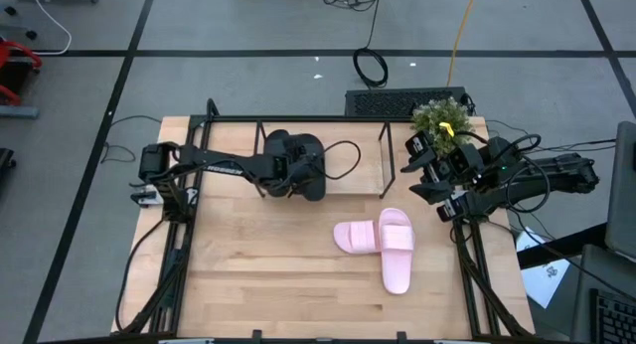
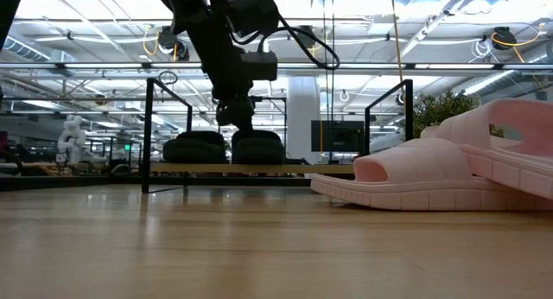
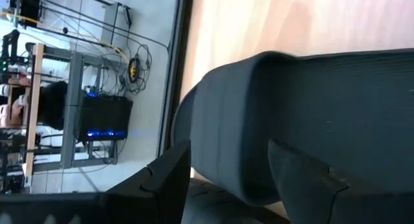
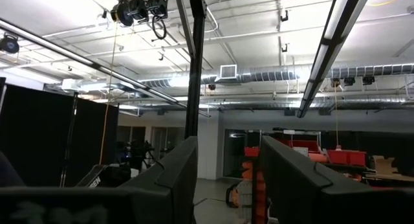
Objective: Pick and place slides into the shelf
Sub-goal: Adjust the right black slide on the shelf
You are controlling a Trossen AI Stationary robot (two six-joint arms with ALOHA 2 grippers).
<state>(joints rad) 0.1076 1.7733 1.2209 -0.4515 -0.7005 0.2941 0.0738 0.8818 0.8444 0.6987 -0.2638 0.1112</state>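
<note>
We found the left end effector over the shelf at the far side of the desk, just above the black slides resting on the shelf board. In the left wrist view one black slide filled most of the frame, with a dark finger on either side of its strap; the fingers stood apart, and we could not confirm that they pressed on the strap. In the low view both black slides sat side by side on the board, the left arm reaching down to the nearer one.

The pink pair lay on the desk in front of the shelf, toward the right, one slide crosswise and the other overlapping it.

The right end effector waited at the desk's right edge, beside a small plant, well apart from the slides. Its fingers were spread and held nothing.
</note>
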